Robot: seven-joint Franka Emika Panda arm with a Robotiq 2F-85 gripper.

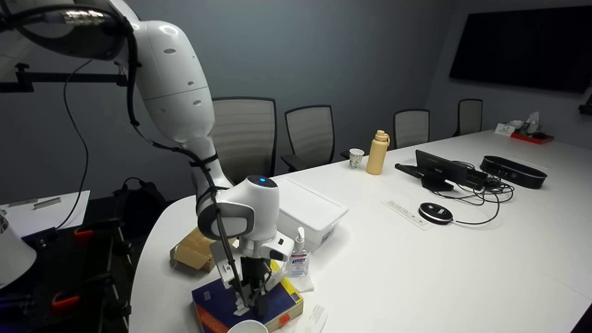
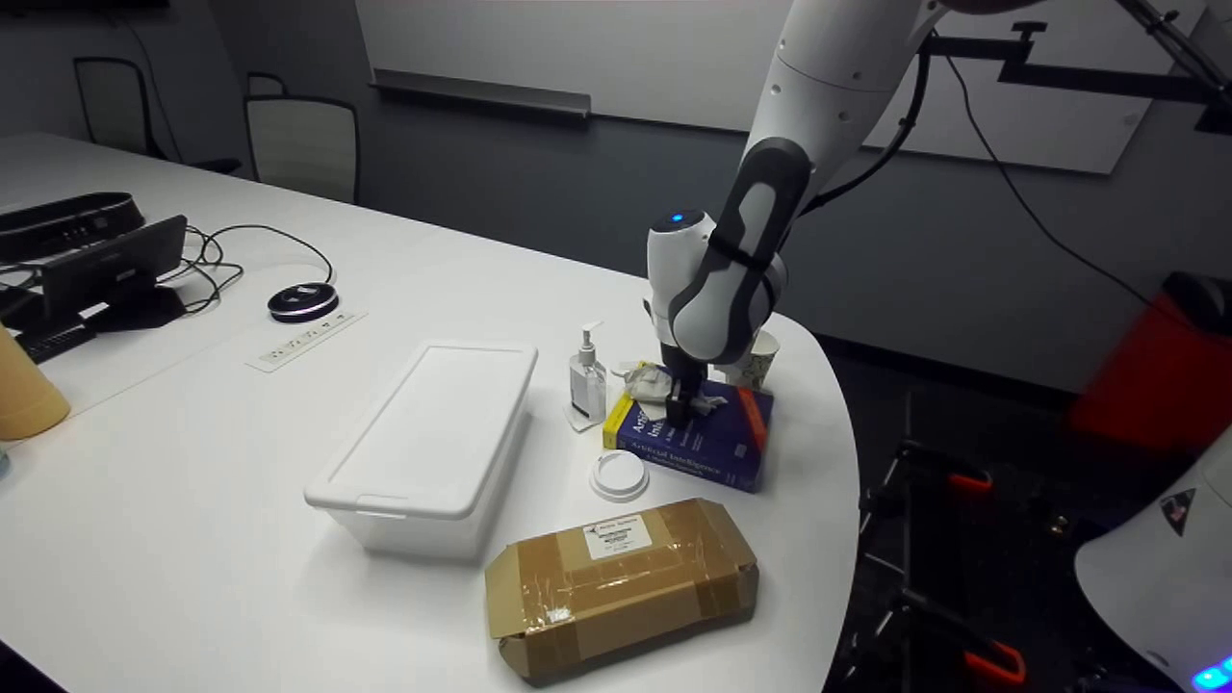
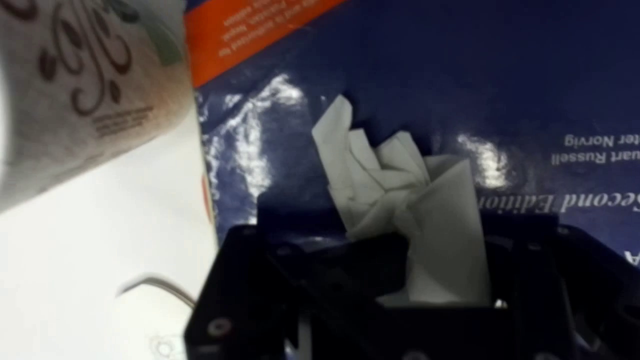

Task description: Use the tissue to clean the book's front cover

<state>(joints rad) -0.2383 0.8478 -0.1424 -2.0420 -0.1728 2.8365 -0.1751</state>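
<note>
Over the front cover of a thick dark-blue paperback book (image 2: 717,433) with yellow and orange patches, a black two-fingered gripper (image 2: 680,412) points down, its jaws clenched on a small, crumpled, whitish paper tissue (image 3: 440,225). Whether the tissue presses on the cover cannot be told. Just beside the book's orange-banded end stands a patterned paper cup (image 2: 759,364); just beside its yellow edge, a clear plastic pump bottle (image 2: 588,390). Near the book's spine lie a round white lid (image 2: 619,474) and, farther from it, a long brown cardboard box (image 2: 621,587).
</note>
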